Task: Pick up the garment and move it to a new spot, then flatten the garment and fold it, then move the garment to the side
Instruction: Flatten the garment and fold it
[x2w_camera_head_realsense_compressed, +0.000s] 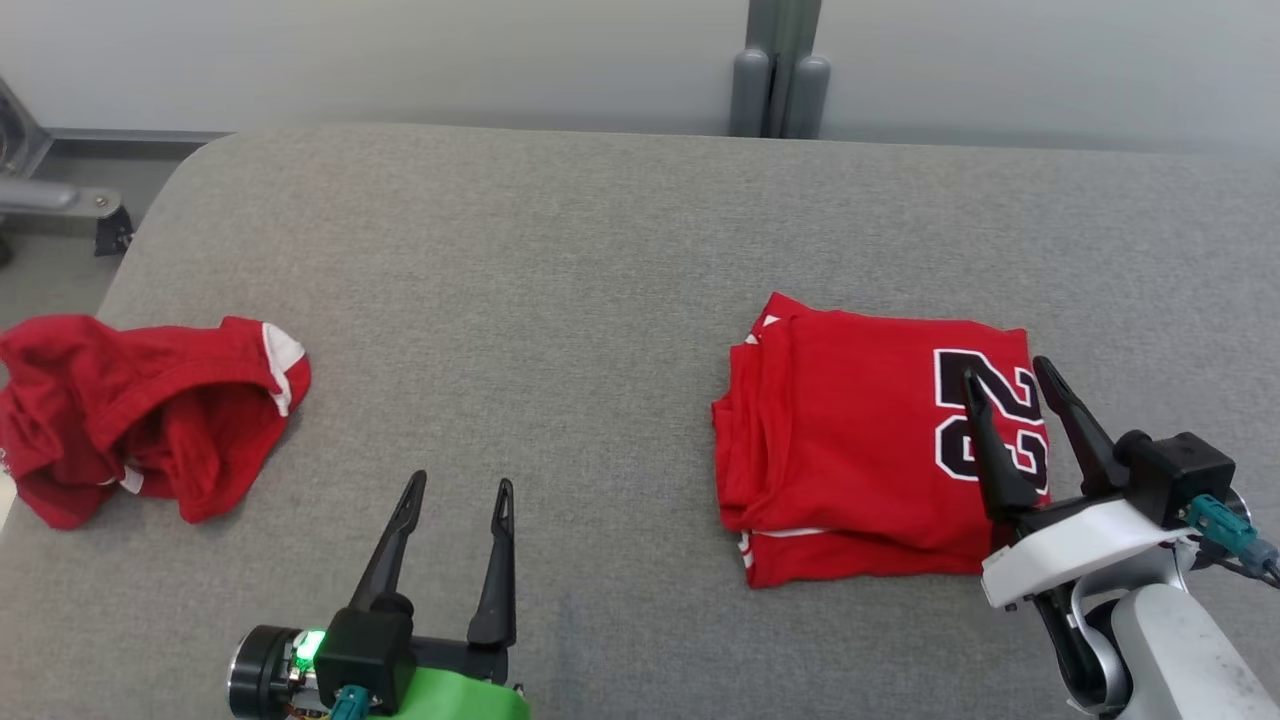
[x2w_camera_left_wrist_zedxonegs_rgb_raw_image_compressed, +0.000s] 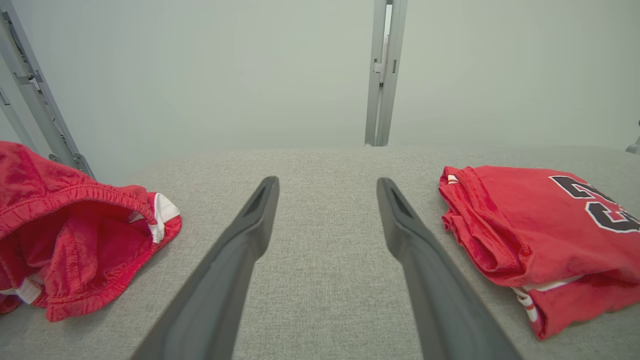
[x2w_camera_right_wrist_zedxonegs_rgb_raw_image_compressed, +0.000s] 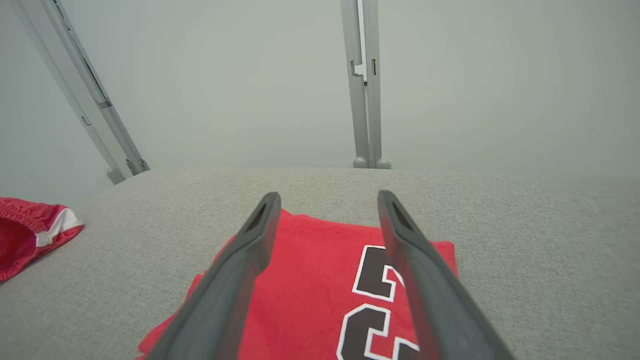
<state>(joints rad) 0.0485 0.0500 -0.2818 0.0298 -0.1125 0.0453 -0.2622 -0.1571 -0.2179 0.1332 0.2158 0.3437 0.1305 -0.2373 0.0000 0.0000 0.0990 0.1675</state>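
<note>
The garment (x2w_camera_head_realsense_compressed: 850, 430), a red jersey with a black and white number, lies folded into a neat rectangle on the right of the grey padded table (x2w_camera_head_realsense_compressed: 560, 250). My right gripper (x2w_camera_head_realsense_compressed: 1004, 370) hovers open over the jersey's right part, above the number, with nothing between its fingers. The right wrist view has the jersey (x2w_camera_right_wrist_zedxonegs_rgb_raw_image_compressed: 310, 290) directly under that open gripper (x2w_camera_right_wrist_zedxonegs_rgb_raw_image_compressed: 328, 195). My left gripper (x2w_camera_head_realsense_compressed: 461, 482) stands open over bare table near the front edge, left of the jersey. In the left wrist view, the jersey (x2w_camera_left_wrist_zedxonegs_rgb_raw_image_compressed: 540, 230) lies to the right of the open left gripper (x2w_camera_left_wrist_zedxonegs_rgb_raw_image_compressed: 327, 181).
A second red garment (x2w_camera_head_realsense_compressed: 140, 410) with white trim lies crumpled at the table's left edge, also seen as red cloth (x2w_camera_left_wrist_zedxonegs_rgb_raw_image_compressed: 75, 240) in the left wrist view. A grey metal post (x2w_camera_head_realsense_compressed: 780, 70) stands behind the table against the pale wall. A metal frame (x2w_camera_head_realsense_compressed: 60, 195) stands at the far left.
</note>
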